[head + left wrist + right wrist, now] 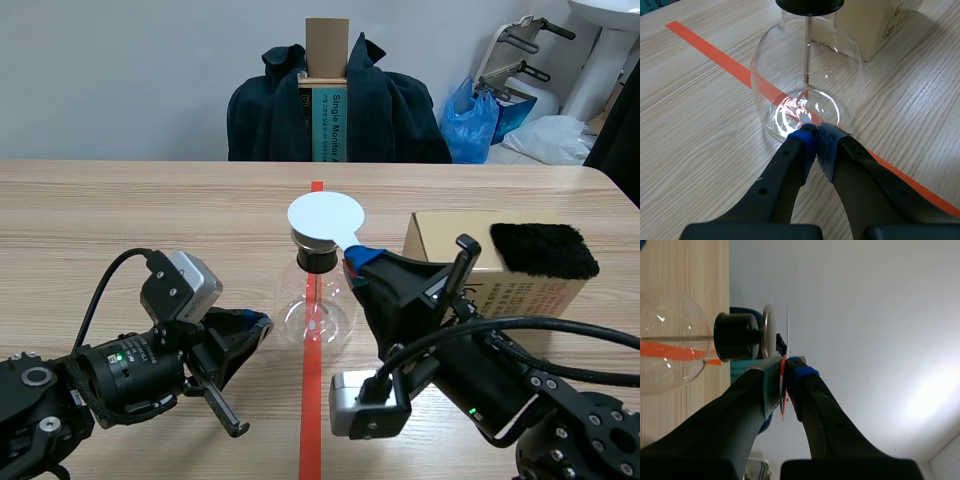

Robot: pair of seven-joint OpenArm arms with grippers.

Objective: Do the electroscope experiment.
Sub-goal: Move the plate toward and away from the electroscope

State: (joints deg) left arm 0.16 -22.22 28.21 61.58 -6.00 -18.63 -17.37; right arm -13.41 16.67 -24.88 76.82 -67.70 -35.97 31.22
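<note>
Electroscope flask (pixel 314 312), rod (pixel 808 50) inside

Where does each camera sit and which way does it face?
Scene view: between the arms, facing across the table at the flask; both arms show.
Left wrist view: behind the left gripper, looking down at the flask's base.
Right wrist view: rolled sideways behind the right gripper holding a sheet, facing the stopper and wall.
All share the flask.
</note>
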